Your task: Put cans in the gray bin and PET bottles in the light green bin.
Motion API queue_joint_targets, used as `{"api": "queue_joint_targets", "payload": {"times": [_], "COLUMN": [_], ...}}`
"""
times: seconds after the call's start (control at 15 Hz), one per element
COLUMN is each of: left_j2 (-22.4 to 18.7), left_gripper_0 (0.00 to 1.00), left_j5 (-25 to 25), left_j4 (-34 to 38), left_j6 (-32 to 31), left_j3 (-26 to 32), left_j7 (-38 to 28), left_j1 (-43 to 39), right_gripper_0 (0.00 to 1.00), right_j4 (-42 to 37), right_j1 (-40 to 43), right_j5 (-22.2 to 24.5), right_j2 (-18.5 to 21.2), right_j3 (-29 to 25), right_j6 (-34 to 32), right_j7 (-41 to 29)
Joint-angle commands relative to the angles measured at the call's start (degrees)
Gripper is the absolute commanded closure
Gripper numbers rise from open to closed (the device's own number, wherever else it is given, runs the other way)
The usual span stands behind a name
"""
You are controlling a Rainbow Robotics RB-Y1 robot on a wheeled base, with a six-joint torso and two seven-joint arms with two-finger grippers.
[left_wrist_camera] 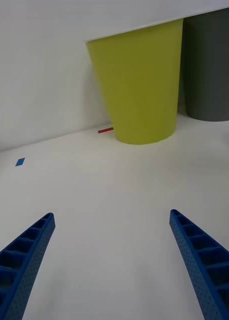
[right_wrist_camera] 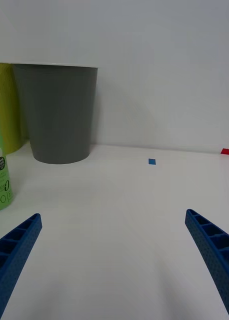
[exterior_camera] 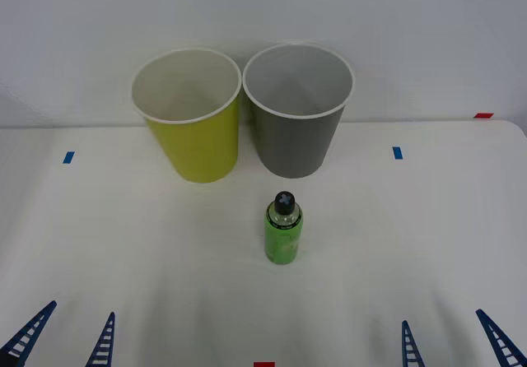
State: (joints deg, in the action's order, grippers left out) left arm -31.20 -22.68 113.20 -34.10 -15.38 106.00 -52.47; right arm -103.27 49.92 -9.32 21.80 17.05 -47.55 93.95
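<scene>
Currently the white table (exterior_camera: 99,243) carries all task items, and every position below is referenced to the PET bottle (exterior_camera: 283,229).

1. Bins. The light green bin (exterior_camera: 191,120) stands upright beyond the bottle and to its left. The gray bin (exterior_camera: 298,112) stands upright directly beyond the bottle, slightly to its right. The two bins sit just beside each other at the rims; whether they touch cannot be determined. No cans are visible on the table.

2. Bottle. It stands upright, cap up, so its long axis is vertical. It is free-standing and apart from both bins.

3. Grippers. The left gripper (exterior_camera: 64,338) sits nearer than the bottle and well to its left, fingers spread apart, holding nothing. The right gripper (exterior_camera: 454,338) sits nearer than the bottle and to its right, fingers likewise spread apart and empty.

4. Critical relation. The right wrist view shows the bottle close ahead, off to the left-arm side of the right gripper's open gap. The right arm appears slightly nearer; a sideways approach around the vertical body seems suitable.

5. Tape marks. Small blue tape marks (exterior_camera: 398,152) lie well apart from the bottle.
</scene>
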Motion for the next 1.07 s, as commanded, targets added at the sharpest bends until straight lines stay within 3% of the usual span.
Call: {"api": "queue_joint_targets", "payload": {"times": [0.07,1.07], "left_j2": [0.00,0.00], "left_gripper_0": [0.21,0.21], "left_j5": [0.00,0.00], "left_j4": [0.00,0.00], "left_j6": [0.00,0.00], "left_j3": [0.00,0.00], "left_j7": [0.00,0.00], "left_j1": [0.00,0.00], "right_gripper_0": [0.00,0.00], "right_j4": [0.00,0.00], "right_j1": [0.00,0.00], "right_j5": [0.00,0.00], "right_j2": [0.00,0.00], "right_j3": [0.00,0.00], "right_j6": [0.00,0.00], "right_j7": [0.00,0.00]}}
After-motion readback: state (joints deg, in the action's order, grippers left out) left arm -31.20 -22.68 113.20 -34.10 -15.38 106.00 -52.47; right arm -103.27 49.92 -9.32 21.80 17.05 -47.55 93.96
